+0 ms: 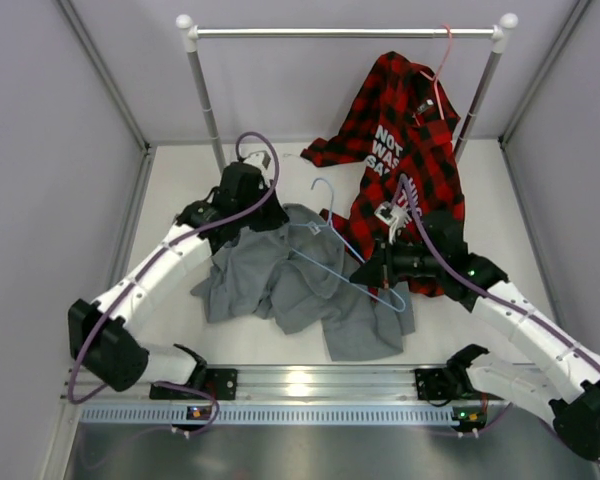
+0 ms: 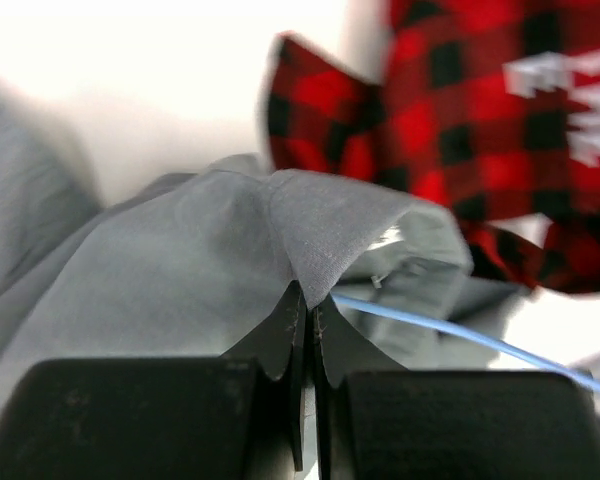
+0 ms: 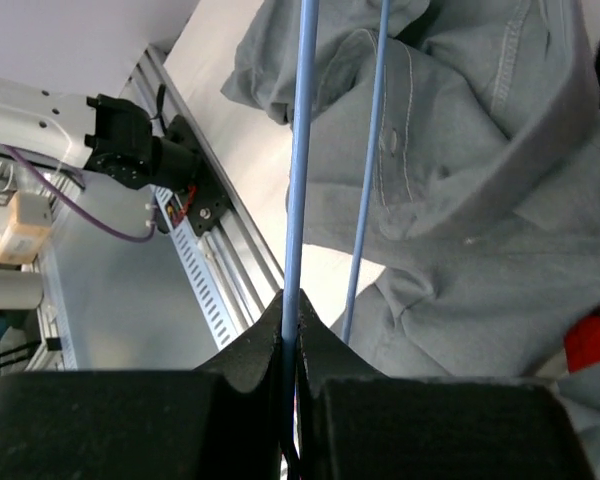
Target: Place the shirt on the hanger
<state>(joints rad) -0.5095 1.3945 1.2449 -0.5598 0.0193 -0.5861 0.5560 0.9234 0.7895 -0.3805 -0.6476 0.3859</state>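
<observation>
The grey shirt [image 1: 300, 285] lies crumpled in the middle of the table. My left gripper [image 1: 272, 213] is at its back edge, shut on a fold of the grey fabric [image 2: 320, 225], which peaks up from the pinch [image 2: 308, 297]. The light-blue hanger [image 1: 340, 255] lies across the shirt, hook toward the back. My right gripper [image 1: 365, 273] is shut on the hanger's wire [image 3: 298, 180] near its right corner, jaws [image 3: 290, 305] closed tight round it. A second blue wire [image 3: 365, 170] of the hanger runs beside it over the shirt [image 3: 480, 200].
A red-and-black plaid shirt [image 1: 410, 150] hangs on a pink hanger [image 1: 442, 60] from the rail [image 1: 345, 32] at the back right, its tail reaching the table next to my right arm. The rail's left post [image 1: 205, 95] stands behind my left gripper.
</observation>
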